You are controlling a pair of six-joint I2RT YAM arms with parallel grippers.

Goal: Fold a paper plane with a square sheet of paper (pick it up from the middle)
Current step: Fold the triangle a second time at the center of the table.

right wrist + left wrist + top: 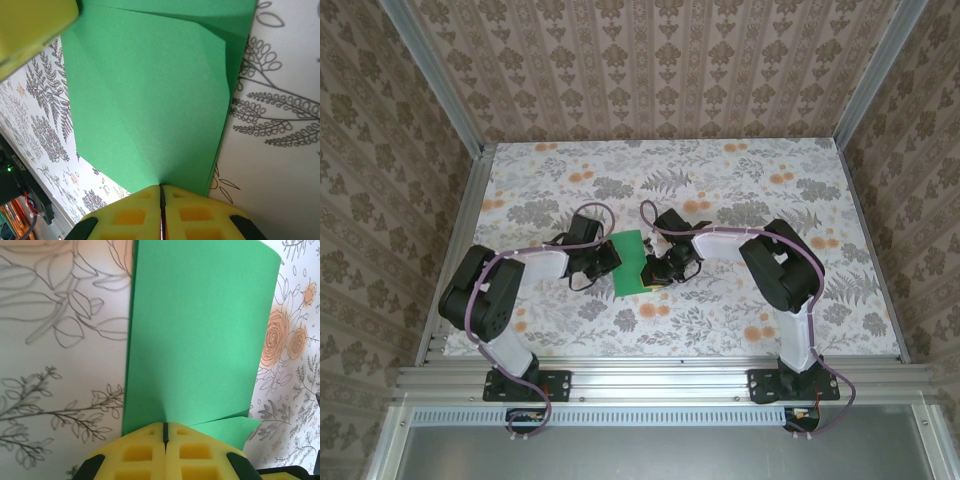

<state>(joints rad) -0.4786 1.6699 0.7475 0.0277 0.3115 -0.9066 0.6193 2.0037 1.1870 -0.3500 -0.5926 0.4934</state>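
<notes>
We find the square sheet of paper (629, 263) at the middle of the floral-printed desk (750, 300), between the two arms. In the top view it reads as a bright-green rectangle, narrower than it is tall. The left arm (535, 265) reaches it from the left and the right arm (730, 243) from the right.

In the left wrist view, the left jaws are pressed together on the near edge of the paper (197, 335). Their yellow pads (137, 452) meet with only a thin dark seam between them. A small folded flap (227, 430) projects just beside the pads, on the right of that view.

In the right wrist view, the right jaws are likewise clamped on the paper (150, 110) at its edge, with their yellow pads (130, 217) touching. Slanted creases cross the sheet, and an overlapping layer lies toward the upper right. We cannot tell whether the sheet rests on the desk or hangs just above it.
</notes>
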